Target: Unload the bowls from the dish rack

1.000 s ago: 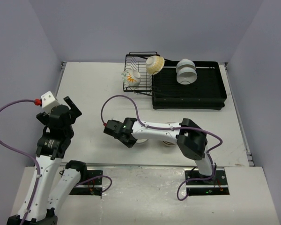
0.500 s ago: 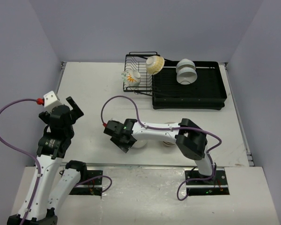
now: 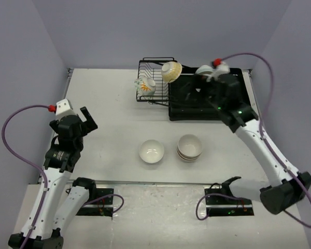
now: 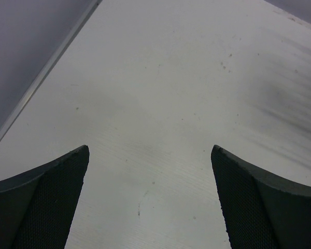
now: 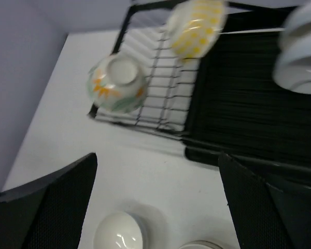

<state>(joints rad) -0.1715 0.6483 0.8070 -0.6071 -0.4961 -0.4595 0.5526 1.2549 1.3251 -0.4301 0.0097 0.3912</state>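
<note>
Over the black drainer tray [image 3: 192, 111], at the far right of the counter [image 3: 109, 93], my right tool [image 3: 196, 89] hangs with its jaws spread wide and nothing between them; from its wrist camera I look down on the wire dish rack [image 5: 168, 98]; a flowered bowl [image 5: 117, 84] lies on its side at the rack's left edge, its foot turned toward me; a yellow bowl [image 5: 197, 27] stands on edge in the far slots; white bowls [image 5: 300, 52], nested together, sit at the tray's far edge, blurred; nearer my bases a single white bowl [image 3: 151, 151] sits upright on the counter, a stack of bowls [image 3: 189, 147] just beside it on the right; my left tool [image 4: 149, 150] is wide too and empty, above bare counter, well apart from the rack.
</note>
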